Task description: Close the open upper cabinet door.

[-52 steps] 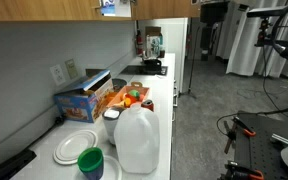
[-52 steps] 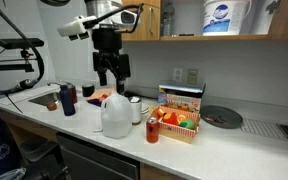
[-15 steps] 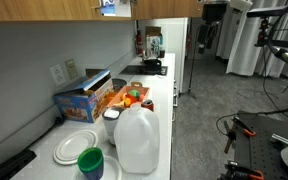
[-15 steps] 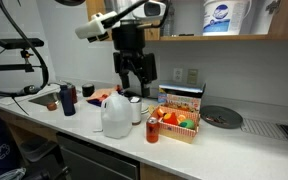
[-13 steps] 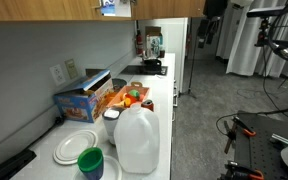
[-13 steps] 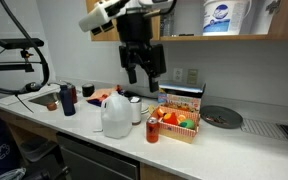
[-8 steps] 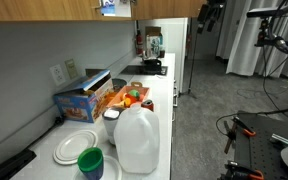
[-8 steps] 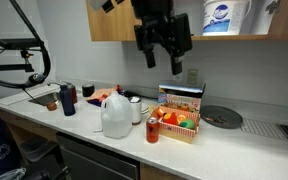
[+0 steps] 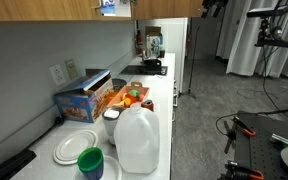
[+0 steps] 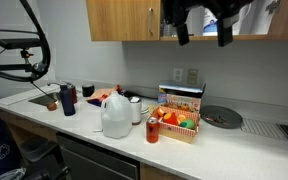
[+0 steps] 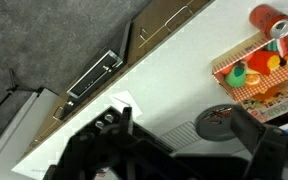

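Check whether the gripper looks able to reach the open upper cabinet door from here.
Probably yes: the gripper hangs open at cabinet height, close beside the upper cabinet door, and nothing shows between them.

Gripper (image 10: 201,40) blocks most of the tub (image 10: 254,15), and the top edge chops both off. In the wrist view it's just a dark blur. Green cup (image 9: 90,163) at the counter's (image 9: 162,98) near end is cropped too.

Gripper (image 10: 202,28): matte black, blocky housing. Fingers (image 10: 182,33): two, black, stubby, squared tips. In the wrist view the gripper (image 11: 174,150) is a blurred black mass with angular edges. Arm (image 9: 215,6): dark, only a small part showing. Cable (image 10: 36,45): thin, black, curved.
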### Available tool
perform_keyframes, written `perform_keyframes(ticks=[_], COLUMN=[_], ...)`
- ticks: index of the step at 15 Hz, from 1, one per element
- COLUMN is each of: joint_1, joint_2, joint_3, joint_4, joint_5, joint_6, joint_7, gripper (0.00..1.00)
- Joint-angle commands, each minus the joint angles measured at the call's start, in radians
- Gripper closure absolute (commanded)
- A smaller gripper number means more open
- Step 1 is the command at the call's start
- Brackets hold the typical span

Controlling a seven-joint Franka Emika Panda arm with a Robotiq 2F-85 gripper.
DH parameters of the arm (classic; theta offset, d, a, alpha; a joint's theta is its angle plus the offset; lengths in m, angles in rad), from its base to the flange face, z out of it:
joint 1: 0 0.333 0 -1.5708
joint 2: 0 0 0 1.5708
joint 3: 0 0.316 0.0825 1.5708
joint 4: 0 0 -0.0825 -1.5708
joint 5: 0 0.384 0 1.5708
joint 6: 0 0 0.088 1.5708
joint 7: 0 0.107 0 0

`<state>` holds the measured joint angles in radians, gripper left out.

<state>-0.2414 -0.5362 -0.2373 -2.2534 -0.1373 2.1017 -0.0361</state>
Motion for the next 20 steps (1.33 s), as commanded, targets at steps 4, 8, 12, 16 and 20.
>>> perform_keyframes(ticks=[4, 8, 12, 16, 20], joint_1=[-0.059, -0.073, -0.075, -0.076, -0.081], joint_2=[0.083, 0.145, 0.226, 0.29, 0.275], joint_3=[-0.051, -0.092, -0.139, -0.175, -0.168], joint_4=[0.126, 0.2, 0.295, 0.376, 0.35], joint_5=[-0.054, -0.064, -0.058, -0.046, -0.045], joint_6=[0.014, 0.024, 0.029, 0.062, 0.087], joint_7=[-0.02, -0.046, -0.117, -0.185, -0.166], gripper=[0.0, 0.0, 0.0, 0.0, 0.0])
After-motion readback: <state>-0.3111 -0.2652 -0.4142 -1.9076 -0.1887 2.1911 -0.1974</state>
